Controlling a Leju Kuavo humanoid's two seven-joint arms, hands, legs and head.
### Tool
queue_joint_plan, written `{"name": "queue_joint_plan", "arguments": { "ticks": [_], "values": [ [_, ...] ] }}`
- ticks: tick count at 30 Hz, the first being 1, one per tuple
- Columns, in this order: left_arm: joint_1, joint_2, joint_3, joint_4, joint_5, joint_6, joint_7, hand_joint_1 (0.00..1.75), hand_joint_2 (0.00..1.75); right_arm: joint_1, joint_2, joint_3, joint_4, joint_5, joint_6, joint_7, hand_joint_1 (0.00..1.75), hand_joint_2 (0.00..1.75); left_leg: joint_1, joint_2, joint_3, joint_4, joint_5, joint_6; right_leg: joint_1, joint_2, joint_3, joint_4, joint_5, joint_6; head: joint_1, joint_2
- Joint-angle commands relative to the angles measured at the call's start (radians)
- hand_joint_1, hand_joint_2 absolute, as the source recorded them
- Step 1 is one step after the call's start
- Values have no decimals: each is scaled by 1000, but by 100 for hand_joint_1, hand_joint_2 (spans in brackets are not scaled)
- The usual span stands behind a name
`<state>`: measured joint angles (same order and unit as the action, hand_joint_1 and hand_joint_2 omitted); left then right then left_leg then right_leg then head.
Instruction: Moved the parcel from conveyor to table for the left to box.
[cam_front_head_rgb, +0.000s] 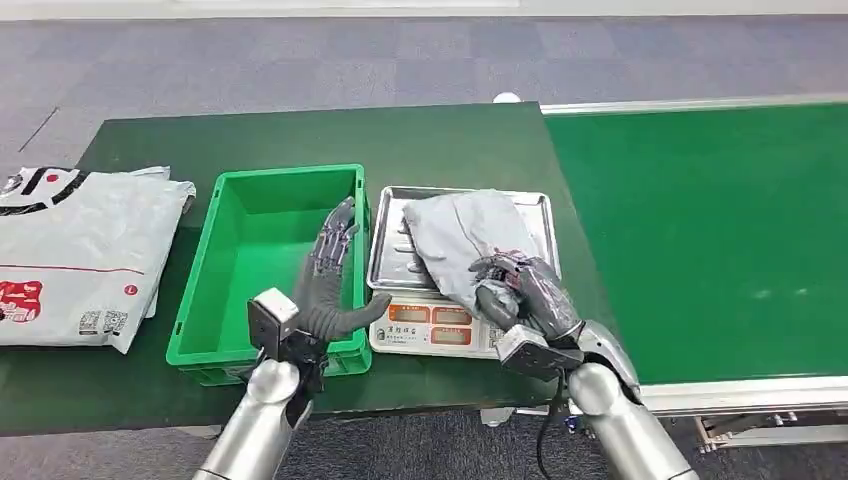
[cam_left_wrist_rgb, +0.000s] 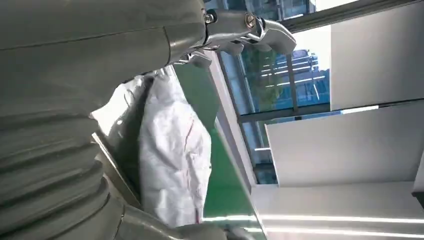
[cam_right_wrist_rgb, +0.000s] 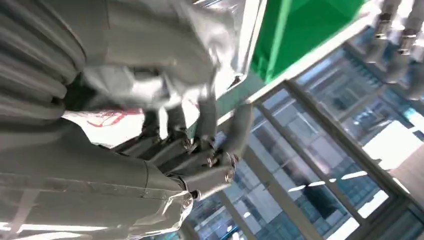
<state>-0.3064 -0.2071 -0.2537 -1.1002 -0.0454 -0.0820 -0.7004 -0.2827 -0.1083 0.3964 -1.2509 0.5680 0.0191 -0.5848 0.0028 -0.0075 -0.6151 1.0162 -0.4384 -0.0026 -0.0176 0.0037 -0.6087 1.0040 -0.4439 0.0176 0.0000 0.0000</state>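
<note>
- Right hand (cam_front_head_rgb: 520, 290) is curled onto the near edge of the grey parcel (cam_front_head_rgb: 465, 235), gripping it; parcel lies on the scale tray (cam_front_head_rgb: 540, 215).
- Left hand (cam_front_head_rgb: 325, 265) is extended flat, fingers straight, holding nothing, over the green bin (cam_front_head_rgb: 200, 300).

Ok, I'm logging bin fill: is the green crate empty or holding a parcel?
Empty. The green crate shows bare floor in the head view; the left hand reaches over it, and the grey parcel lies on the scale tray.
</note>
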Motion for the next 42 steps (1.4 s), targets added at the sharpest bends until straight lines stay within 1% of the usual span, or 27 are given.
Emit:
{"name": "queue_joint_plan", "arguments": {
  "ticks": [1,7,8,11,13,15,18,19,20,21,22,24,26,29,32,33,36,39,40,41,42],
  "values": [
    [-46,35,-45,63,4,3,2,0,175,-63,-17,18,103,10,3,12,0,175,0,1,2,-1,0,0,0,0,2,-1,0,-1,0,0],
    [-46,35,-45,63,4,3,2,0,175,-63,-17,18,103,10,3,12,0,175,0,1,2,-1,0,0,0,0,2,-1,0,-1,0,0],
    [-45,34,-45,64,5,4,2,0,175,-66,-15,12,111,-18,28,8,0,175,0,1,2,-1,0,0,0,0,2,-1,0,-1,0,0],
    [-46,34,-47,65,4,5,2,0,175,-68,-17,0,114,-70,64,-18,0,175,0,1,4,-2,0,0,1,0,4,-2,0,-1,0,0],
    [-47,35,-47,66,5,7,2,0,175,-66,-20,-10,106,-105,86,-34,0,175,0,0,1,-1,0,0,0,0,1,-1,0,-1,0,0],
    [-47,37,-47,66,6,10,2,0,175,-68,-22,-25,97,-140,105,-42,0,175,0,0,2,-1,0,0,0,0,3,-1,0,-1,0,0],
    [-50,40,-52,72,9,15,2,0,175,-66,-19,-59,74,-274,209,-77,0,175,0,0,1,-1,0,0,0,0,1,-1,0,-1,0,0],
    [-55,38,-51,79,9,14,2,0,175,-68,-17,-72,70,-368,304,-95,0,175,0,1,3,-1,0,0,1,0,3,-1,0,-1,0,0],
    [-66,37,-56,92,7,17,2,0,175,-72,-18,-91,68,-502,442,-106,0,175,0,1,2,-1,0,0,0,0,2,-1,0,-1,0,0],
    [-70,36,-56,97,7,18,2,0,175,-73,-16,-96,69,-554,497,-109,0,175,0,0,1,0,0,0,0,0,1,0,0,-1,0,0],
    [-80,32,-56,109,8,18,2,0,175,-80,-17,-109,69,-642,584,-112,0,175,0,0,3,-1,0,0,1,-1,3,-1,0,-1,0,0],
    [-86,31,-57,114,7,25,2,0,175,-85,-6,-138,66,-758,677,-105,0,175,0,0,4,-2,0,0,1,-1,4,-2,0,-2,0,0],
    [-85,30,-58,115,6,24,2,0,175,-85,-5,-144,64,-768,680,-105,0,175,0,0,1,0,0,0,0,-1,1,0,0,-1,0,0],
    [-85,30,-58,115,6,24,2,0,175,-85,-5,-144,64,-768,680,-105,0,175,0,1,3,-1,0,0,0,0,3,-2,0,-1,0,0],
    [-82,32,-59,112,5,24,2,0,175,-80,-4,-150,61,-778,684,-109,0,175,0,0,1,0,0,0,0,0,1,-1,0,-1,0,0],
    [-79,33,-59,111,-2,30,2,0,175,-79,-1,-163,63,-821,717,-105,0,175,0,1,3,-1,0,0,0,0,3,-1,0,-1,0,0],
    [-78,35,-56,117,-16,36,2,0,175,-80,0,-200,61,-865,743,-107,0,175,0,0,2,-1,0,0,0,-1,3,-1,0,-1,0,0],
    [-75,34,-54,117,-34,45,2,0,175,-77,13,-224,53,-877,757,-102,0,175,0,0,3,-1,0,0,0,-1,3,-1,0,-1,0,0],
    [-75,33,-53,118,-41,53,2,0,175,-75,19,-233,47,-872,749,-99,0,175,0,0,2,0,0,0,0,0,2,-1,0,-1,0,0],
    [-74,29,-52,118,-47,53,2,0,175,-75,32,-258,36,-866,722,-101,0,175,0,1,4,-1,-1,0,0,1,3,-1,0,-1,0,0],
    [-76,27,-55,124,-55,52,2,0,175,-74,41,-281,23,-857,692,-101,0,175,0,1,1,0,0,0,0,0,1,-1,0,-1,0,0]
  ]
}}
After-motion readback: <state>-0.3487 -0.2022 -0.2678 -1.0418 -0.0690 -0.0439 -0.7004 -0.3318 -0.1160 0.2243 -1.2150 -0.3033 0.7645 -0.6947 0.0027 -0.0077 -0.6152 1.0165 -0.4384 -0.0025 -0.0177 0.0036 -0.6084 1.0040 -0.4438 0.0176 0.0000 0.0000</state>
